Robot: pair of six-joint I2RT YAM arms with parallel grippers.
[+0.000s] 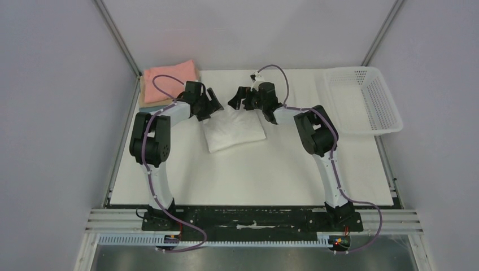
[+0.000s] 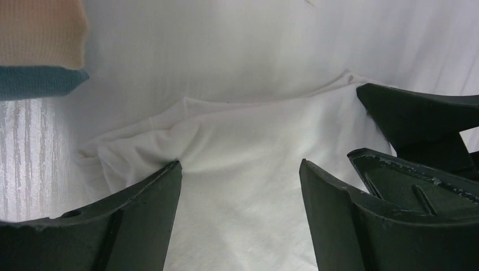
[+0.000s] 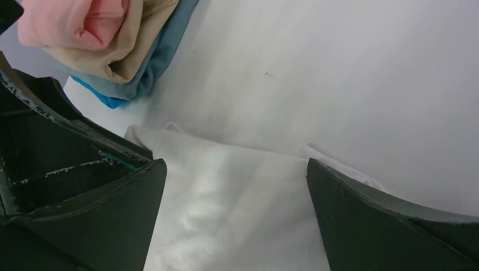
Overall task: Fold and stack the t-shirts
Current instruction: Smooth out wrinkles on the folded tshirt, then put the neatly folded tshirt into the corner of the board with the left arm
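Note:
A white t-shirt (image 1: 234, 131), folded into a small wrinkly rectangle, lies at mid-table. It also shows in the left wrist view (image 2: 237, 152) and in the right wrist view (image 3: 237, 203). My left gripper (image 1: 213, 103) is open just above its far left corner, and its fingers (image 2: 147, 209) straddle the cloth. My right gripper (image 1: 242, 99) is open above its far edge, fingers (image 3: 361, 214) spread over the cloth. A stack of folded t-shirts (image 1: 169, 79) sits at the far left with salmon pink on top. Its tan, grey-blue and bright blue layers show in the right wrist view (image 3: 118, 51).
A white plastic mesh basket (image 1: 364, 100) stands at the far right of the white table (image 1: 254, 175). Grey walls enclose the back and sides. The two grippers face each other closely over the shirt's far edge.

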